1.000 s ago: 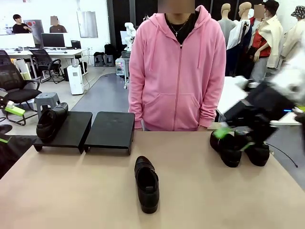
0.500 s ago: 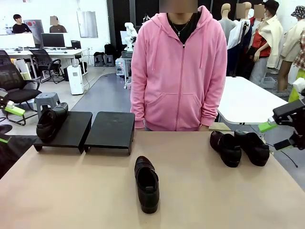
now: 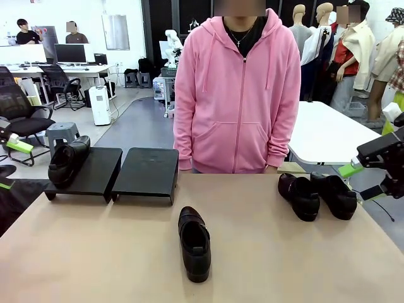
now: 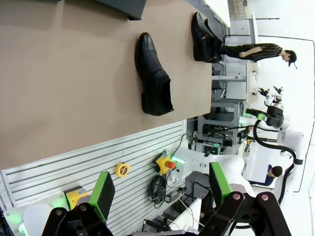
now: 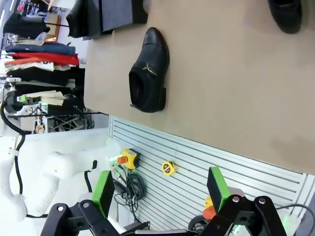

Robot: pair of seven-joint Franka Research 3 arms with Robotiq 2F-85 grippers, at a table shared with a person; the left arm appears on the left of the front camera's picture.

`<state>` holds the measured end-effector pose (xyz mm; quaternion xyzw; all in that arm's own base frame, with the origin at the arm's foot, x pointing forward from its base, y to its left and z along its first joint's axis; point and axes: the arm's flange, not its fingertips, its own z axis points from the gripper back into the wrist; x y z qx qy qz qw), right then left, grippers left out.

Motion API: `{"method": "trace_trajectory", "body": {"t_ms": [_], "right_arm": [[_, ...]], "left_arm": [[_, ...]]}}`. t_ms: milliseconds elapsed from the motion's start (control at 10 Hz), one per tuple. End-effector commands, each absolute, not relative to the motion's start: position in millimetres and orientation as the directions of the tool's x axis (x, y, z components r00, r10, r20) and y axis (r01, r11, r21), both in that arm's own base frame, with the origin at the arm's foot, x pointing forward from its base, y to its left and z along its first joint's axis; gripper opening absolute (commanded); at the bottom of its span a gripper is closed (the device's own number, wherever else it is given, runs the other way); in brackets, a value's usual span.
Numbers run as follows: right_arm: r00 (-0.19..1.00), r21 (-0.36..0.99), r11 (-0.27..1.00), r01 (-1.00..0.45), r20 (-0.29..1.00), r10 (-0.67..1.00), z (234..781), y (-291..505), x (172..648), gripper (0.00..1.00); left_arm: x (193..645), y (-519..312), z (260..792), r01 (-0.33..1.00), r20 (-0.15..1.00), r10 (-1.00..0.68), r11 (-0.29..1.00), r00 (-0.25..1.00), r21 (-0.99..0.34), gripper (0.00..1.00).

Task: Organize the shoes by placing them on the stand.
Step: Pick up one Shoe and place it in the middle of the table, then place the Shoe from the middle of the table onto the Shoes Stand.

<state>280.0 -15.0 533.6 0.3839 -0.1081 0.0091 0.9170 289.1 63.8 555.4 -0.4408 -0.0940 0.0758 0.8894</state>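
Now, next shoe to fetch: left pincer (image 3: 9, 165) and right pincer (image 3: 365, 182) both gape, holding nothing.
One shoe (image 3: 68, 161) sits on the left platform of the stand (image 3: 146, 172), far left on the desk (image 3: 284, 265); a lone shoe (image 3: 194, 243) lies mid-desk, toe pointing far; a pair (image 3: 302, 197) rests far right. Likely best: straddle the lone shoe across its sides by the opening, lift level, and set it just beside the first.

Office-like lab — desks (image 3: 38, 71), monitor (image 3: 70, 53)
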Motion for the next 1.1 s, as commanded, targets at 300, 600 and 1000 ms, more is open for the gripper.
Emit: {"method": "trace_trajectory", "body": {"t_ms": [300,600,1000], "right_arm": [[0.974,0.716,0.688,-0.119,0.22,-0.061,534.8,-17.6,280.6,1.0],[0.974,0.716,0.688,-0.119,0.22,-0.061,534.8,-17.6,280.6,1.0],[0.974,0.716,0.688,-0.119,0.22,-0.061,534.8,-17.6,280.6,1.0]], "left_arm": [[287.7,66.4,554.9,-0.035,0.11,0.202,0.605,0.973,-0.795,1.0],[287.7,66.4,554.9,-0.035,0.11,0.202,0.605,0.973,-0.795,1.0],[289.1,63.8,555.4,-0.052,0.101,0.218,0.6,0.971,-0.798,1.0]]}}
